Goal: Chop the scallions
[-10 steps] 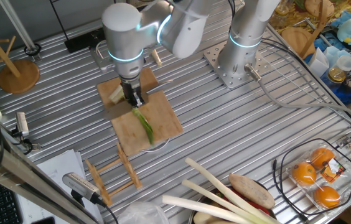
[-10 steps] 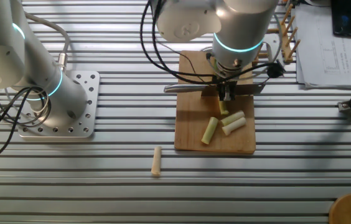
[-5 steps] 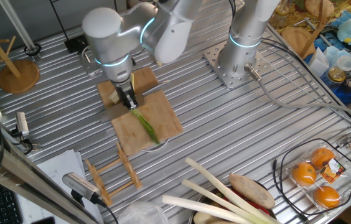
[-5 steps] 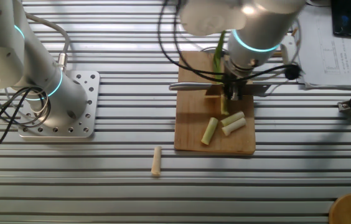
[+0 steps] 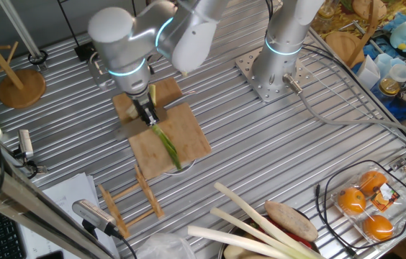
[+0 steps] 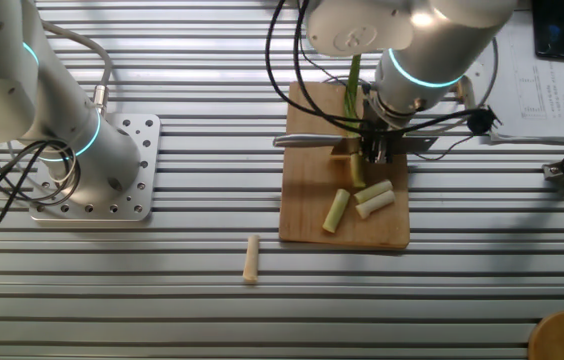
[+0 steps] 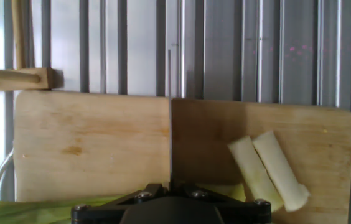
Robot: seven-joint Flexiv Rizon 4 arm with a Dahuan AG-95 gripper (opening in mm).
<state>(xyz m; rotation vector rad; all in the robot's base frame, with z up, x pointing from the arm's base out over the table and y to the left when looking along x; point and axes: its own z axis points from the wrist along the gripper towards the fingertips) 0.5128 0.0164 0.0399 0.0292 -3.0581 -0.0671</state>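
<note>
The scallion stalk lies on the wooden cutting board, with its green leaf end toward the near edge. My gripper stands over the stalk's pale end, shut on a knife held level across the board. Three cut pale pieces lie on the board just past the knife. In the hand view the blade shows edge-on, two cut pieces lie to its right, and the green stalk is at the bottom left.
A stray cut piece lies on the table off the board. The second arm's base stands nearby. A wooden rack is by the board's near edge. Thick pale leek stalks and a basket of oranges are in front.
The arm has shifted only slightly, carrying the knife with it. More of the green stalk now shows behind the arm.
</note>
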